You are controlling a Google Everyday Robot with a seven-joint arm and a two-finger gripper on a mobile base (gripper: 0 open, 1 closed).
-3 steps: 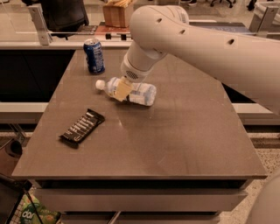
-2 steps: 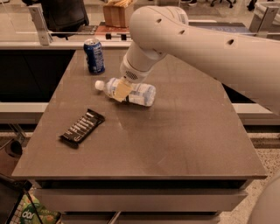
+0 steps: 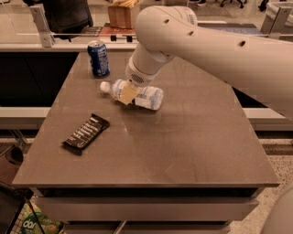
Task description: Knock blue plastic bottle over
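The blue plastic bottle lies on its side on the brown table, its white cap pointing left toward the table's back left. My gripper hangs from the big white arm and sits right over the middle of the bottle, touching or just above it. A tan pad of the gripper covers part of the bottle's label.
A dark blue soda can stands upright at the back left, just behind the bottle's cap. A black snack bar lies at the front left. A wooden box sits on the counter beyond the table.
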